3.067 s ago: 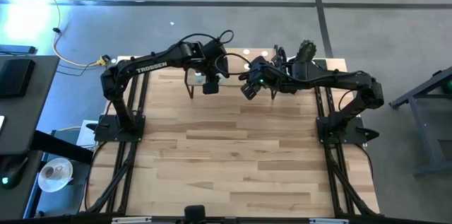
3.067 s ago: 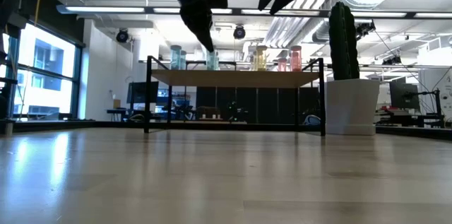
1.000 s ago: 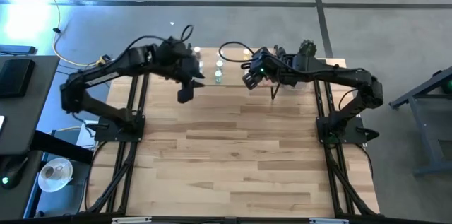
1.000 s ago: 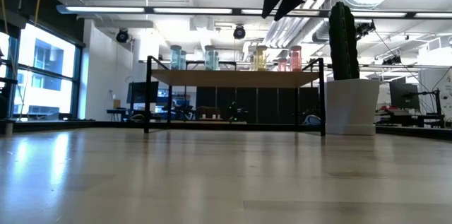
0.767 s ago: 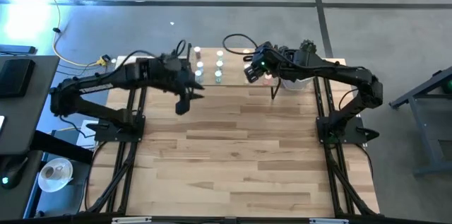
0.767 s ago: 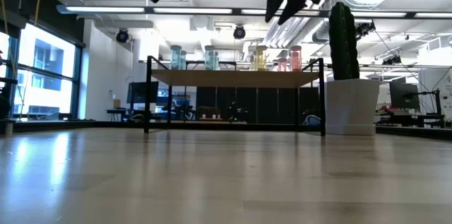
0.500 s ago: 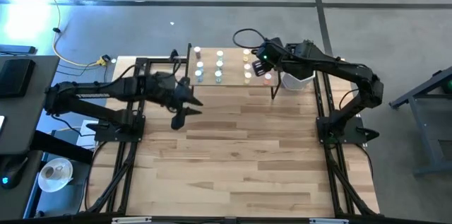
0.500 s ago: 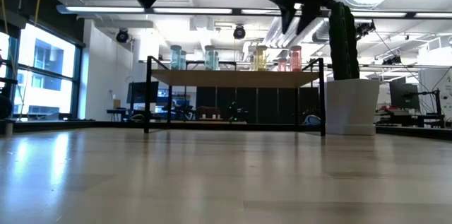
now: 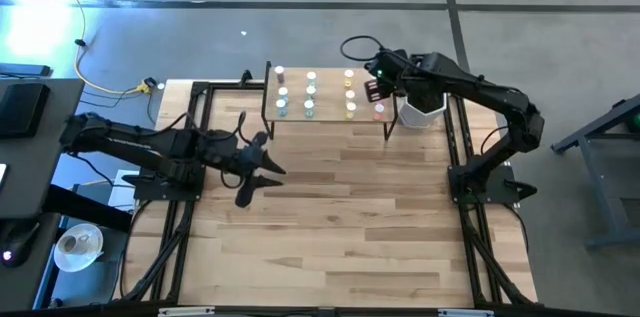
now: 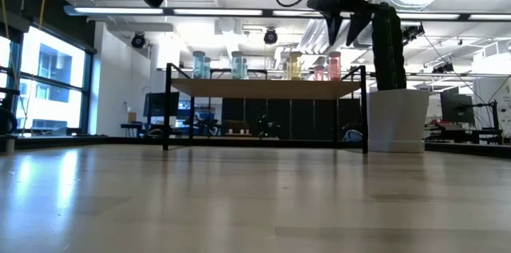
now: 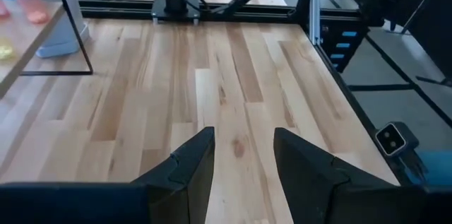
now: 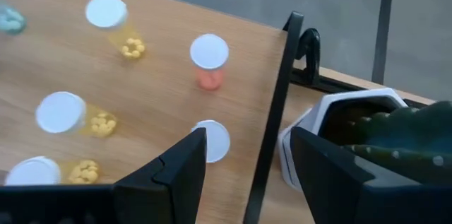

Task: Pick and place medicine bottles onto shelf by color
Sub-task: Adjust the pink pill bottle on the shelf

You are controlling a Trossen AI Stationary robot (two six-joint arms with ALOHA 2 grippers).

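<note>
The shelf [image 9: 325, 100] stands at the table's far edge on thin black legs [image 10: 267, 87]. Small capped bottles stand on it in rows by colour: blue [image 10: 200, 64], green [image 10: 239, 67], yellow [image 10: 294, 65] and red [image 10: 331, 65]. The right wrist view looks down on yellow bottles [image 12: 106, 13] and red bottles [image 12: 210, 54]. My right gripper [image 9: 378, 75] hangs open and empty above the shelf's right end [image 12: 247, 160]. My left gripper [image 9: 268, 171] is open and empty above the table's left half, clear of the shelf [image 11: 244, 160].
A white pot with a cactus [image 9: 425, 109] stands just right of the shelf, close to my right gripper [image 10: 391, 117]. The wooden tabletop [image 9: 330, 217] spreads in front of the shelf. Black frame rails run along both table sides.
My left gripper has drawn back from the shelf toward the table's near and left edges, and now points across the table. My right gripper has gone toward the far edge and the right, over the shelf's right end. The bottles have stayed in place.
</note>
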